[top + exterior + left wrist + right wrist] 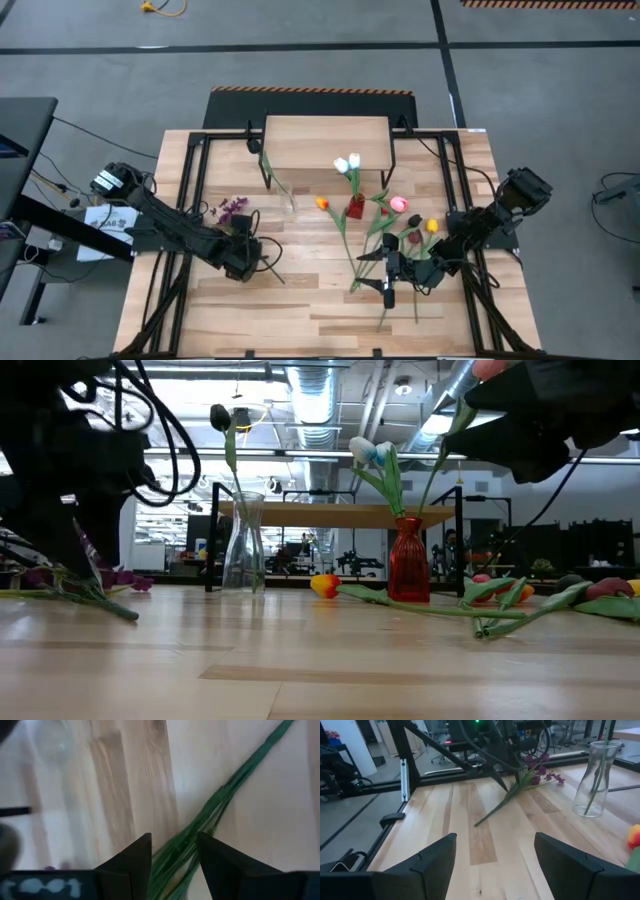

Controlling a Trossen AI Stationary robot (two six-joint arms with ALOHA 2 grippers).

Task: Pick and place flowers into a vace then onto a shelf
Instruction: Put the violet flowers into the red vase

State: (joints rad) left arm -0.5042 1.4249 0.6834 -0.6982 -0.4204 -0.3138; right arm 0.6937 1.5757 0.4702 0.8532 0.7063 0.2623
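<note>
My left gripper (246, 262) is at the table's left, part open around a purple-blossomed sprig (232, 208) whose green stems (220, 800) run out past its fingers. My right gripper (398, 268) stands open at the right, pointing level toward the left, with nothing between its fingers (495, 865). A clear vase (243, 545) holds one dark tulip (220, 415). A red vase (408, 560) holds white tulips (346, 163). Loose tulips (420, 232) lie on the table around my right gripper. The shelf (325, 140) stands at the far edge. My left gripper has the sprig's bundle of green stems (175, 852) between its two fingers, partway along their length. The fingers come from above, slanting down, and lie across the stems. The blossom end (120, 577) and the bare stem end (479, 822) stay low at the tabletop.
An orange tulip (325, 586) lies near the red vase. Black frame rails (190, 200) run along both sides of the table. Bare wood lies between the two grippers (320, 300) and along the near edge.
</note>
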